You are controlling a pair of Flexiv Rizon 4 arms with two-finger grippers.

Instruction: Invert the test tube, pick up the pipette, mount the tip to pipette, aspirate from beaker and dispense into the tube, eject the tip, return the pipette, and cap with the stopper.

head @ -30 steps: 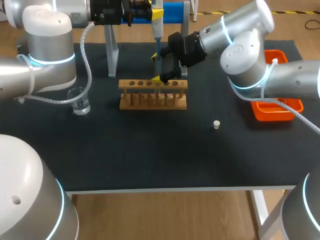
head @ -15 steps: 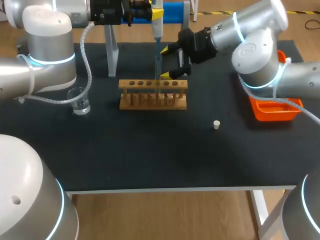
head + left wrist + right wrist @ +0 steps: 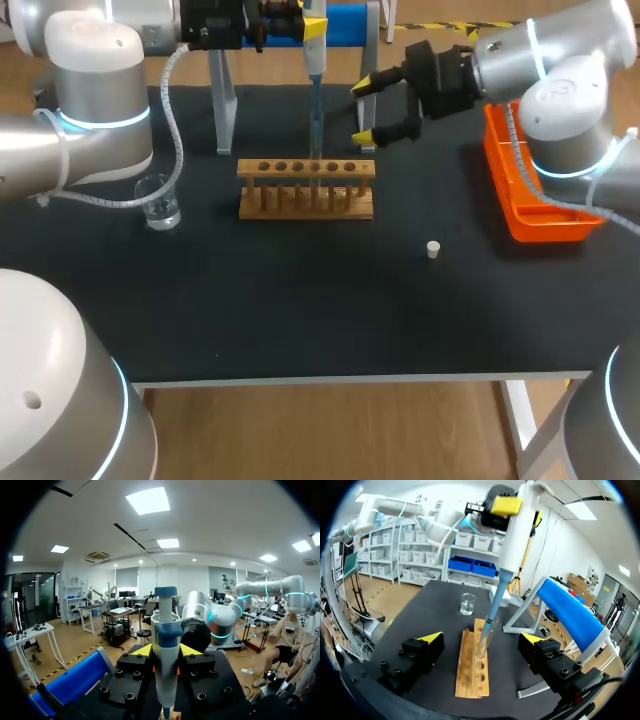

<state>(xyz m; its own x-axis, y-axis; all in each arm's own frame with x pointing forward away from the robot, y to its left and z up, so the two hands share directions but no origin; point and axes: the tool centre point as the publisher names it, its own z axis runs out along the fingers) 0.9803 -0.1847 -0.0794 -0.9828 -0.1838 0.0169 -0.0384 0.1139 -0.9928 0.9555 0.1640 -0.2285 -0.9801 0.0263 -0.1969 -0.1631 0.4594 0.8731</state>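
Note:
My left gripper is shut on the white and blue pipette and holds it upright above the wooden rack. The pipette's blue tip reaches down into the glass test tube, which stands upright in the rack. My right gripper is open and empty, off to the right of the rack and tube, touching neither. The beaker sits to the left of the rack. The small white stopper lies on the mat, front right of the rack.
An orange tray stands at the right edge under my right arm. The blue pipette stand with grey legs is behind the rack. Open black mat lies in front of the rack.
My right gripper, open throughout, has drawn back from the tube at the rack, moving right and toward the table's back. The left arm and pipette have stayed put.

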